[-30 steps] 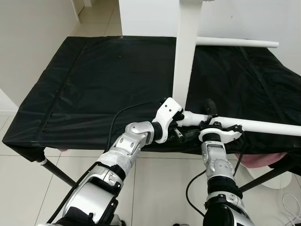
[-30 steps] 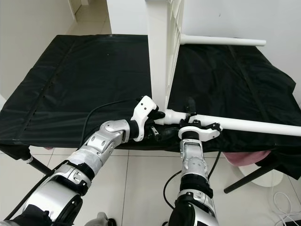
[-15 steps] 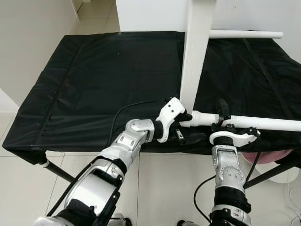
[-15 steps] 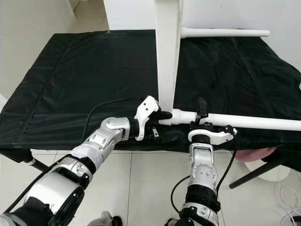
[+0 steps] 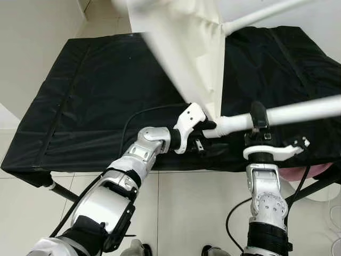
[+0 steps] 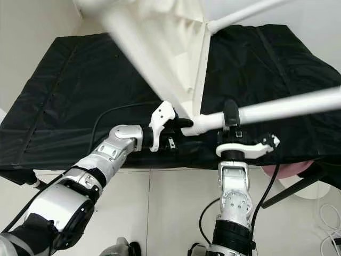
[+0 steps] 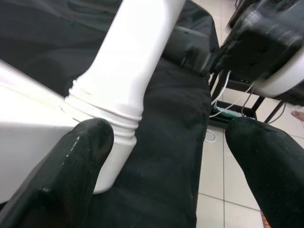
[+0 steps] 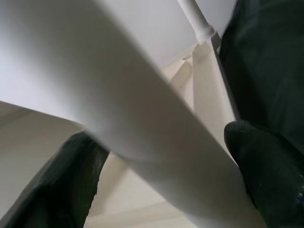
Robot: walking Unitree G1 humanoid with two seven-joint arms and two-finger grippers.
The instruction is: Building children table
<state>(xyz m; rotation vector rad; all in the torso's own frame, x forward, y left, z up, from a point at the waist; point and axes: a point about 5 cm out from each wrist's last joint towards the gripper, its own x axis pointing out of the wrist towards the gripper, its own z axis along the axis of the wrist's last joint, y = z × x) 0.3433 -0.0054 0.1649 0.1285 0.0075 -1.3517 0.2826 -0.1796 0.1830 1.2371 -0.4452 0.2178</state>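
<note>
table top: upright → tilted left | right-held leg: raised

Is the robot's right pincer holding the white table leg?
Yes, the right pincer has its black fingers around the white table leg.

Your robot's arms are silver segmented shells with black joints. The left gripper and right gripper have white housings, black fingers and looping black cables.
</note>
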